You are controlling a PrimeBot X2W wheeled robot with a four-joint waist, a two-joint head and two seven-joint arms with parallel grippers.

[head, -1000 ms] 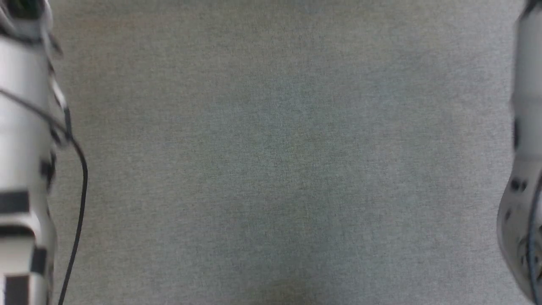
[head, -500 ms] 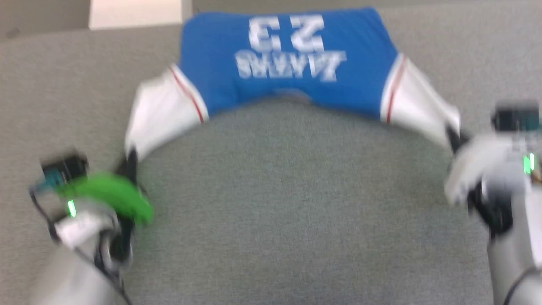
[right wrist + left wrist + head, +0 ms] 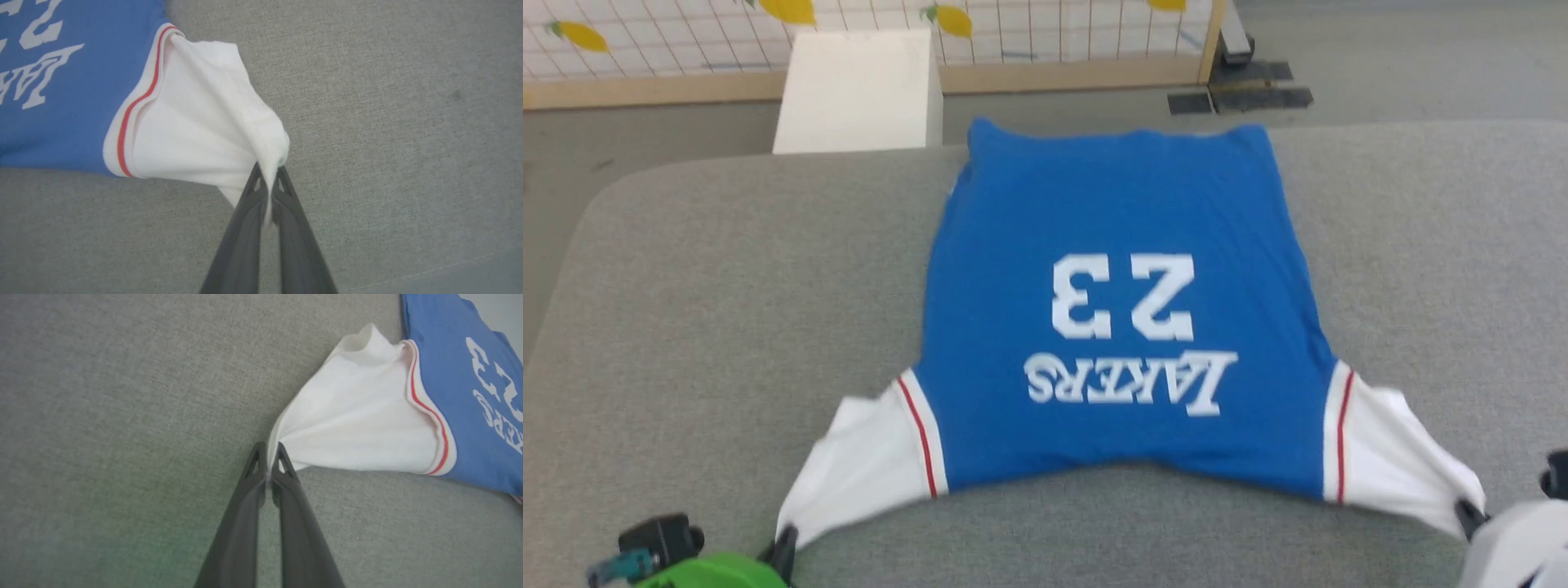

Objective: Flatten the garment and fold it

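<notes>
The garment (image 3: 1119,245) is a royal-blue jersey with white sleeves, thin red stripes and white "23 LAKERS" lettering, spread on the grey surface with its hem at the far edge. My left gripper (image 3: 786,543) at the lower left is shut on the tip of the left white sleeve (image 3: 359,420); the left wrist view has its fingers (image 3: 282,465) pinching the cloth. My right gripper (image 3: 1470,516) at the lower right is shut on the right white sleeve (image 3: 196,134), whose hem is pinched between the fingers (image 3: 286,188). Both sleeves are drawn taut toward me.
The grey padded table (image 3: 727,286) has rounded far corners. Beyond its far edge stand a white box (image 3: 858,90), a wooden-framed white grid panel with yellow shapes (image 3: 1013,33), and dark floor plates (image 3: 1241,94).
The head camera has tilted up from bare grey surface to the whole jersey. Both grippers keep hold of the sleeve tips; the jersey now lies stretched out longer and flatter.
</notes>
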